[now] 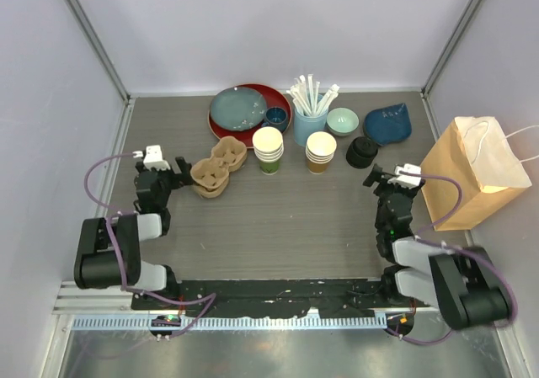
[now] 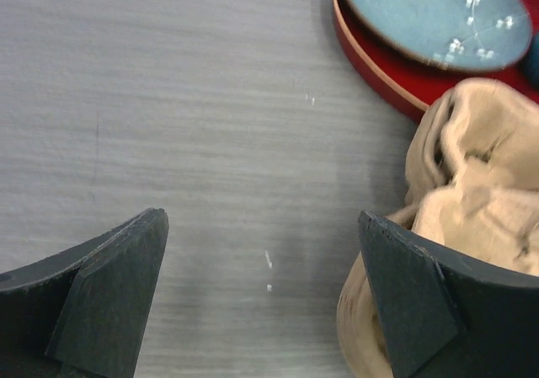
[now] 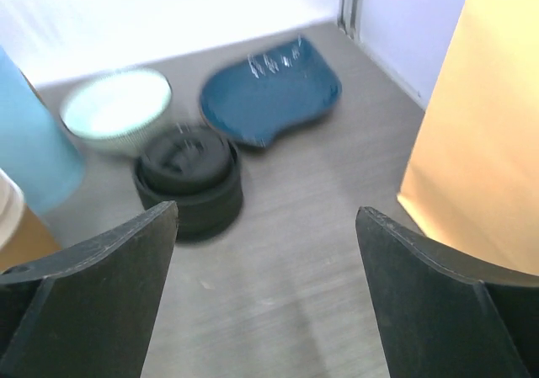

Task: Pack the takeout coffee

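A tray (image 1: 221,134) sits by the far edge of the tabletop (image 1: 278,226), left of the middle. A plate (image 1: 238,109) and a small bowl (image 1: 276,117) are on it. To its right, in a row, come a cup of straws (image 1: 309,125), a bowl (image 1: 342,121) and a dish (image 1: 387,124). In front of them stand the left cup stack (image 1: 269,149) and the right cup stack (image 1: 321,151). A lid stack (image 1: 362,151) is further right. The cup holder (image 1: 219,166) lies left of the stacks, just beside the left tool (image 2: 263,222). A paper bag (image 1: 467,176) stands at the right edge, near the right tool (image 3: 268,214).

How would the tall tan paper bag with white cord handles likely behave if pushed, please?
The tall tan paper bag stands upright on a narrow base, so a push high up may tip it, and one low down may slide it. Light glows through its thin walls, so it is probably light and would buckle rather than resist.
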Robot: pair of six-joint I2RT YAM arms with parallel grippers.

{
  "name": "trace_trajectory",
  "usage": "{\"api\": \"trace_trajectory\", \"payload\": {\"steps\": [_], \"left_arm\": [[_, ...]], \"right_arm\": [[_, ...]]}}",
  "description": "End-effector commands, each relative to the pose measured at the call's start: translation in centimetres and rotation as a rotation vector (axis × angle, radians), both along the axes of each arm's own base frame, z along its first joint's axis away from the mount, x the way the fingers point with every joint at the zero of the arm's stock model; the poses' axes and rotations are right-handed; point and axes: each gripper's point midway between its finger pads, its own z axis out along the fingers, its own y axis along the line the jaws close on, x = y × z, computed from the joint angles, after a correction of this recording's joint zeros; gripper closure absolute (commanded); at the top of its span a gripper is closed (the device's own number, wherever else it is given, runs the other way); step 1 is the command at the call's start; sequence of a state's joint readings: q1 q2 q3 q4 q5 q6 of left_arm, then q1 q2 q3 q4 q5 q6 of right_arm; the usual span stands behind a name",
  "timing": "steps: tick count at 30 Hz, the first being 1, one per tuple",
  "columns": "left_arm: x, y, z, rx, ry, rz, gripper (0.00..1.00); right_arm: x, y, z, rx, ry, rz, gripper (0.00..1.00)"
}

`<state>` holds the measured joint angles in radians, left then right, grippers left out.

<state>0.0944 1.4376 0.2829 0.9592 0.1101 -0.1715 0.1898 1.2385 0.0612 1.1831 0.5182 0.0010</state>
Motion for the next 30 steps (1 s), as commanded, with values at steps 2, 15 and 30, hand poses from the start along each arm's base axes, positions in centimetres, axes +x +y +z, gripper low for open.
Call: {"api": "trace_trajectory", "payload": {"steps": [2, 15, 30], "left_arm": [[1.3, 0.7, 4.3, 0.005, -0.021, 0.012, 0.00], [2.1, -4.2, 14.3, -0.045, 0.057, -0.281, 0.21], [3.5, -22.1, 20.0, 0.168, 0.342, -0.739, 0.45]], "right_arm": [[1.4, 2.1, 6.0, 0.167, -0.084, 0.069, 0.11], [4.8, 9.6, 14.7, 0.253, 0.096, 0.345, 0.20], [5.4, 11.1, 12.0, 0.205, 0.278, 0.413, 0.20]]}}
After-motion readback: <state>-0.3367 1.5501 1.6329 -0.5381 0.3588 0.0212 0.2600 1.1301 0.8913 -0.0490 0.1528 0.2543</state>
